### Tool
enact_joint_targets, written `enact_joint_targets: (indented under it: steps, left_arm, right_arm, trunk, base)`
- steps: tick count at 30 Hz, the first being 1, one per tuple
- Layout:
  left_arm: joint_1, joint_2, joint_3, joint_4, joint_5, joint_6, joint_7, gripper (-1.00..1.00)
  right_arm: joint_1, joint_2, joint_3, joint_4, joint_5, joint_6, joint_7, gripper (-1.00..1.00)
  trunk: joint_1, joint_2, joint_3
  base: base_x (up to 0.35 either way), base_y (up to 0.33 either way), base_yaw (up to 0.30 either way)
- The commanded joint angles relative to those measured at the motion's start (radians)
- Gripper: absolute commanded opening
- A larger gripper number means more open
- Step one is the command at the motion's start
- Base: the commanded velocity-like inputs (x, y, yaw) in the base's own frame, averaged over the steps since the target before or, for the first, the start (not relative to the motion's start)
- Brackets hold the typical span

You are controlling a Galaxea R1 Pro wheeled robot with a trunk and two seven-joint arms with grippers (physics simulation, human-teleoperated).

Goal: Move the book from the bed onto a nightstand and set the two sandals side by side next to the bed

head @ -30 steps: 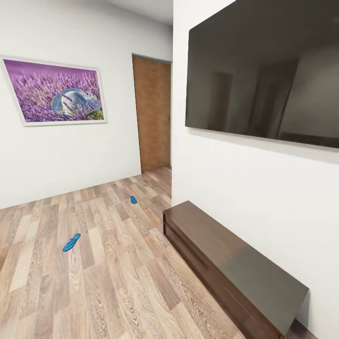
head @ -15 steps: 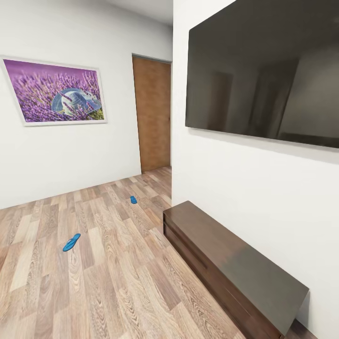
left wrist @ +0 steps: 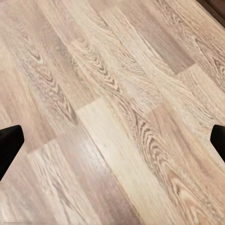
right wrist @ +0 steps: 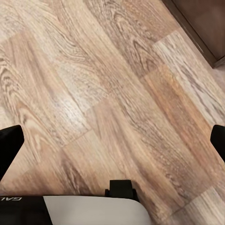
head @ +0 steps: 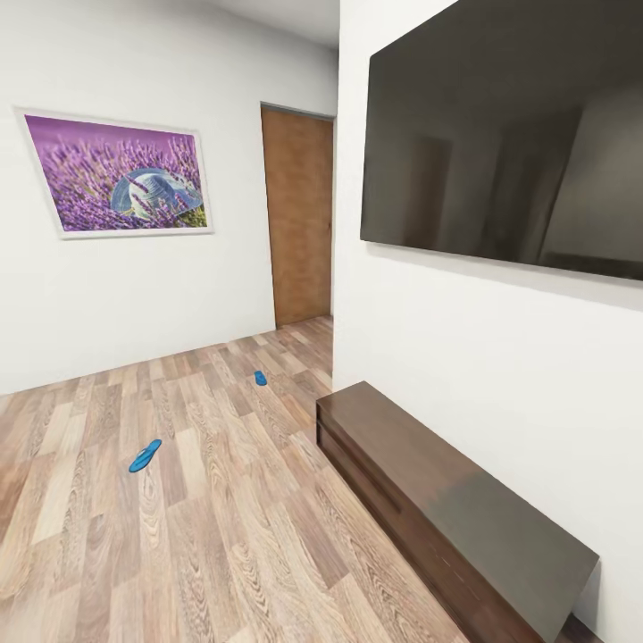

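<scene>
Two bright blue sandals lie apart on the wood-plank floor in the head view: the nearer sandal at the left, the farther sandal close to the doorway. The book, bed and nightstand are out of view. In the left wrist view my left gripper hangs open over bare floor, its dark fingertips at the picture's two sides. In the right wrist view my right gripper is open as well, fingertips wide apart above the planks, nothing between them.
A long dark brown low bench runs along the right wall under a large black screen. A brown door stands at the back, and a framed lavender picture hangs on the left wall. The bench's edge lies near my right gripper.
The whole head view has shifted slightly, so the camera has turned a little to the left. The sandals lie where they were on the floor.
</scene>
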Motion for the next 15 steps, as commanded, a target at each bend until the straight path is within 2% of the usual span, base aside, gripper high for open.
enact_joint_targets:
  steps: [1, 15]
  left_arm:
    - [-0.001, -0.001, 0.000, 0.001, 0.001, -0.004, 0.000, 1.00]
    - [-0.001, -0.002, -0.002, 0.002, 0.001, -0.007, 0.000, 1.00]
  right_arm:
    - [0.000, 0.000, -0.002, 0.001, 0.000, -0.003, -0.001, 1.00]
    - [0.000, 0.000, -0.002, 0.002, 0.000, -0.004, -0.003, 1.00]
  trunk:
    - [0.000, 0.000, -0.001]
    - [0.000, 0.000, -0.001]
  base:
    - [0.000, 0.000, 0.276]
    - [0.000, 0.000, 0.290]
